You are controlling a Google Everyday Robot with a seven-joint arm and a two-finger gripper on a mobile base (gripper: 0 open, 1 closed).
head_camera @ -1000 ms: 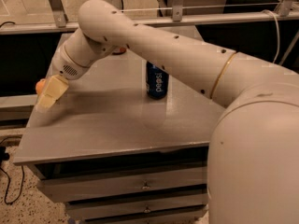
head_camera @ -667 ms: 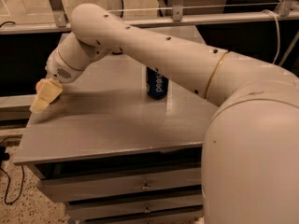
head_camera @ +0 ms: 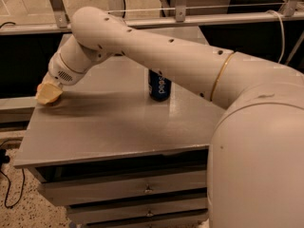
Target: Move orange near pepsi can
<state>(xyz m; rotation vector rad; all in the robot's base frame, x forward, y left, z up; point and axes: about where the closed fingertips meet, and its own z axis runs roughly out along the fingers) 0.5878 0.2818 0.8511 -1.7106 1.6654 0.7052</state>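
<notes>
The orange (head_camera: 41,86) shows only as a small orange sliver at the far left edge of the grey table (head_camera: 109,127), mostly covered by my gripper (head_camera: 49,95). The gripper hangs low over that spot, right on the fruit, at the end of the white arm that reaches across from the right. The pepsi can (head_camera: 159,86), dark blue with white lettering, stands upright near the table's middle, well to the right of the orange. The arm passes in front of the can's top and hides it.
The table has drawers (head_camera: 142,191) below its front edge. A metal rail (head_camera: 190,19) runs behind it. A black cable (head_camera: 9,184) lies on the speckled floor at the left. The robot's white body (head_camera: 261,165) fills the right foreground.
The gripper has swung down and to the left, ending low over the orange at the table's left edge. The pepsi can has not moved.
</notes>
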